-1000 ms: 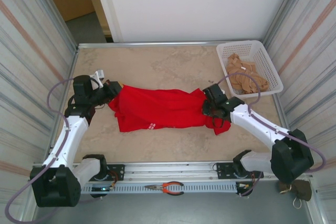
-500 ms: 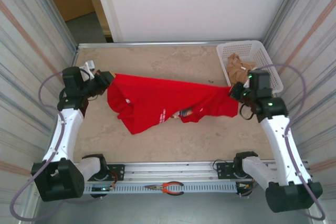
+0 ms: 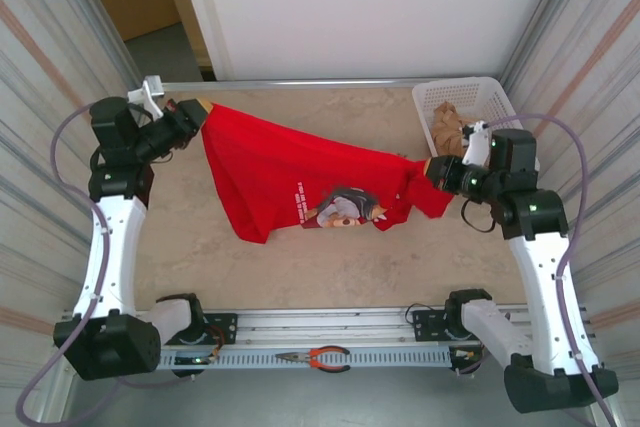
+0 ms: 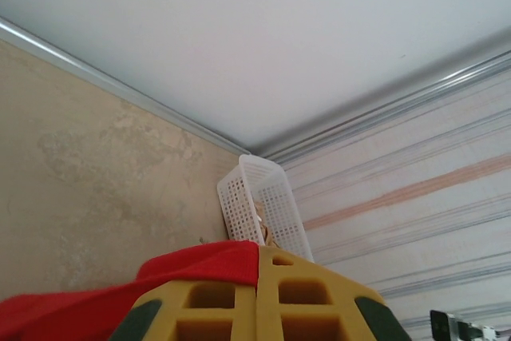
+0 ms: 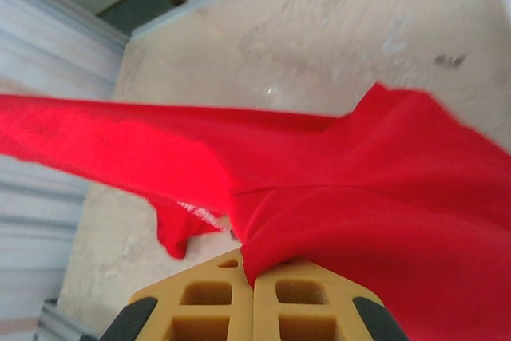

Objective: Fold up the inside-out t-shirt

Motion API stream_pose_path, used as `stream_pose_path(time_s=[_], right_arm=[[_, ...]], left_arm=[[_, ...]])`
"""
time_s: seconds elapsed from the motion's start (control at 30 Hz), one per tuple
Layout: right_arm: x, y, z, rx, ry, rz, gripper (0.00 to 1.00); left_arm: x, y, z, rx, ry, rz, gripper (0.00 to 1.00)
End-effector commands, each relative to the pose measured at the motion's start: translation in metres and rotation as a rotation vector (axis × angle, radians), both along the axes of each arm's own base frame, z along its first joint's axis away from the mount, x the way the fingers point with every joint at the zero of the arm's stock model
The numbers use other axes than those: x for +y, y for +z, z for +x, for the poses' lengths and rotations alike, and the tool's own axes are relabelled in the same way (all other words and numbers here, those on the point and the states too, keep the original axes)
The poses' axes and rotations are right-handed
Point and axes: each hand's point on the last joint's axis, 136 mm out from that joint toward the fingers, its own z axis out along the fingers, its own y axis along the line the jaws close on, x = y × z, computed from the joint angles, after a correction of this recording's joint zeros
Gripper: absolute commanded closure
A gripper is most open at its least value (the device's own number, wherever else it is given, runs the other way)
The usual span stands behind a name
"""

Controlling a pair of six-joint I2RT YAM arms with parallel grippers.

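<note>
Cloth first, top view: inside-out t-shirt [image 3: 280, 172] is stretched btwn both arms, long axis slanting from far-left down to near-right, lower hem seemingly draped on the table [image 3: 330, 112]. At its far-left corner the left gripper [image 3: 197, 110] is pinched shut on the fabric. At the other end, just beside the basket [image 3: 505, 95], the right gripper [image 3: 432, 171] is likewise clamped. Left wrist view: yellow fingers [image 4: 319, 309] closed w/ red cloth caught between. Right wrist view: fingers closed on a bunched fold, shirt trailing away leftward. Each arm owns one end, so I'd guess the next pull runs along that axis.
</note>
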Motion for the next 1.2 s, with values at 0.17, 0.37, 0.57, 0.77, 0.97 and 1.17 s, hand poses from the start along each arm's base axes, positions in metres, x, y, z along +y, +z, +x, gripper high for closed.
stream_pose_path(time_s=[0.17, 0.37, 0.57, 0.77, 0.97, 1.17], right_arm=[[0.012, -0.034, -0.028, 0.088, 0.038, 0.021, 1.00], [-0.021, -0.148, -0.017, 0.380, -0.071, -0.182, 1.00], [-0.066, -0.185, -0.006, 0.443, -0.277, -0.331, 0.74], [-0.080, -0.159, -0.010, 0.369, -0.344, -0.354, 0.69], [-0.051, -0.165, -0.015, 0.368, -0.257, -0.307, 0.44], [-0.043, -0.193, -0.008, 0.402, -0.242, -0.305, 0.43]], left_arm=[[-0.016, -0.007, -0.019, 0.057, -0.029, -0.048, 1.00], [-0.019, -0.060, -0.009, 0.182, -0.042, -0.008, 1.00], [-0.010, -0.116, -0.011, 0.278, 0.002, 0.025, 1.00], [0.002, -0.115, -0.010, 0.274, 0.037, 0.032, 1.00], [0.003, -0.105, -0.009, 0.253, 0.038, 0.043, 1.00], [0.005, -0.100, -0.009, 0.245, 0.038, 0.041, 1.00]])
